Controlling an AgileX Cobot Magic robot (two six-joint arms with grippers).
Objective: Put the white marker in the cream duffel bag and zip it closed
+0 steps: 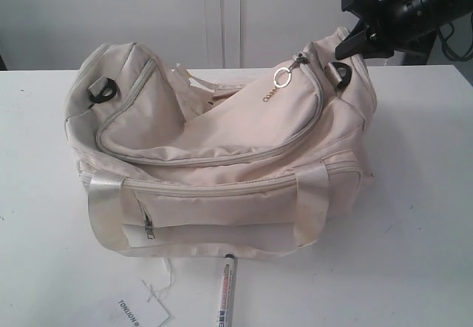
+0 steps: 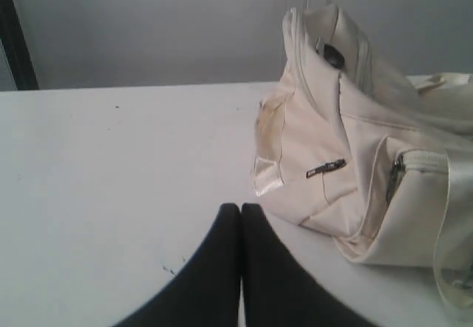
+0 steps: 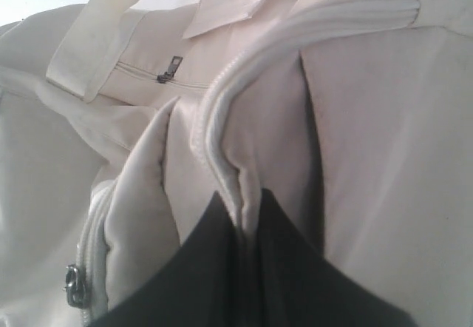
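A white table [image 1: 429,194] fills the scene, with a plain pale wall [image 1: 148,9] behind it.

The white marker [image 1: 225,297] lies flat on the table at the front edge of the exterior view. It is just in front of the cream duffel bag [image 1: 222,157] and outside it. Its dark cap points toward the bag, and its printed barrel runs out of the bottom of the picture.

The bag sits in the middle of the table, soft and slumped, with its top panel sagging inward. A gold ring zip pull [image 1: 281,78] rests high on the top panel, toward the right end. A satin handle [image 1: 103,208] hangs down the near side.

The right gripper [image 3: 242,210] is at the bag's upper right end. Its black fingers are pinched onto a piped fabric edge of the bag.

The left gripper [image 2: 241,208] is well clear of the bag, out of the exterior view. Its fingers are pressed together with nothing between them.

A white paper tag [image 1: 140,311] with black print lies on the table near the marker, apart from it.
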